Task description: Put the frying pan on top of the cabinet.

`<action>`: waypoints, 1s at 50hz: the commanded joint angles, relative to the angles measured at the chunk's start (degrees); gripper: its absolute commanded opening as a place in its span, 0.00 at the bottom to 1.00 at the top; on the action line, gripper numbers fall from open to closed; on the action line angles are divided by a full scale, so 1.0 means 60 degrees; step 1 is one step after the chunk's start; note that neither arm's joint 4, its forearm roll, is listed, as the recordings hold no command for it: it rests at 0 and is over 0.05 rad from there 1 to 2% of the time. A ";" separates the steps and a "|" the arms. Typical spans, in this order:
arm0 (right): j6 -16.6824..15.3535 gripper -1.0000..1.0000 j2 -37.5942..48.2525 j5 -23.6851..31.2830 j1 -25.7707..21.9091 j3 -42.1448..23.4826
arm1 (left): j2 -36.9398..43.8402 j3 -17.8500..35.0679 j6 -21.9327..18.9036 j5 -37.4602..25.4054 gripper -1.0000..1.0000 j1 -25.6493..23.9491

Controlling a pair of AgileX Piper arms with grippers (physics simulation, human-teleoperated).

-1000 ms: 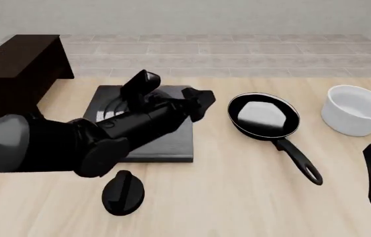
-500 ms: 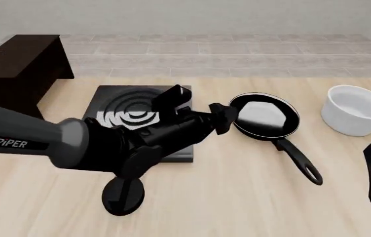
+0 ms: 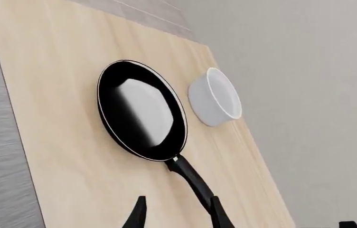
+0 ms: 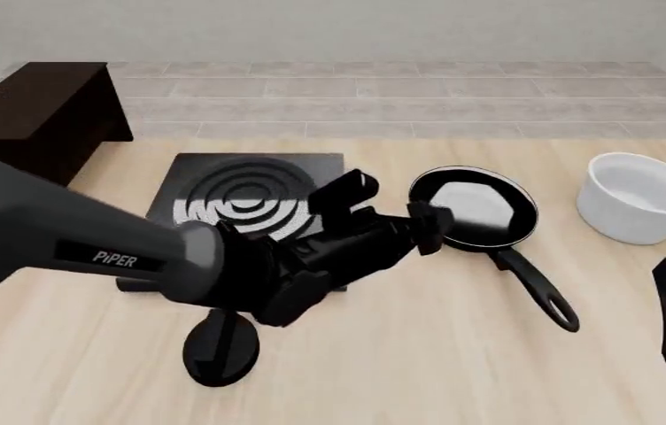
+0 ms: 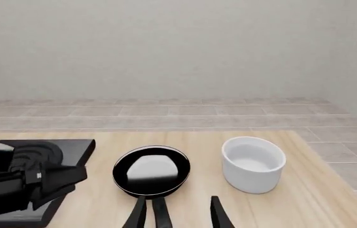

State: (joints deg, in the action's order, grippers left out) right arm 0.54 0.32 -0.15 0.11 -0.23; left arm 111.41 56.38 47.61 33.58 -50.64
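Moved: your left gripper (image 4: 395, 211) has swung off the stove plate (image 4: 244, 208) toward the frying pan (image 4: 473, 208), and now sits just beside the pan's near-left rim, fingers spread with nothing between them. 
Pan: flat on the table (image 4: 428, 354), between stove plate and white bowl (image 4: 638, 197), handle toward you. 
Cabinet (image 4: 38, 124): well apart, beyond the stove plate. 
Right gripper (image 5: 175, 211): parted, empty, idle. 
Status: you're approaching; no grasp yet.

The left arm (image 4: 96, 252) is grey with white "PIPER" lettering and black fingers (image 4: 428, 226).
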 commanded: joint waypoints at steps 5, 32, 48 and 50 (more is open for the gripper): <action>0.0017 1.00 -0.0001 0.0000 0.0006 0.0000 | 0.0929 0.0683 0.0287 0.0016 1.00 -0.0152; -0.0025 1.00 0.0067 0.0003 -0.0009 0.0000 | 0.1568 0.1440 0.0732 0.0030 1.00 -0.0672; 0.0023 1.00 0.0042 0.0010 0.0029 0.0000 | 0.2261 0.1848 0.1071 0.0208 1.00 -0.0920; 0.0017 1.00 0.0042 0.0010 0.0026 0.0000 | 0.2257 0.1858 0.1100 0.0212 1.00 -0.0947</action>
State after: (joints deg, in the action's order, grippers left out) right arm 0.61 0.61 -0.10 0.23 -0.23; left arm 123.22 66.25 53.29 34.56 -55.58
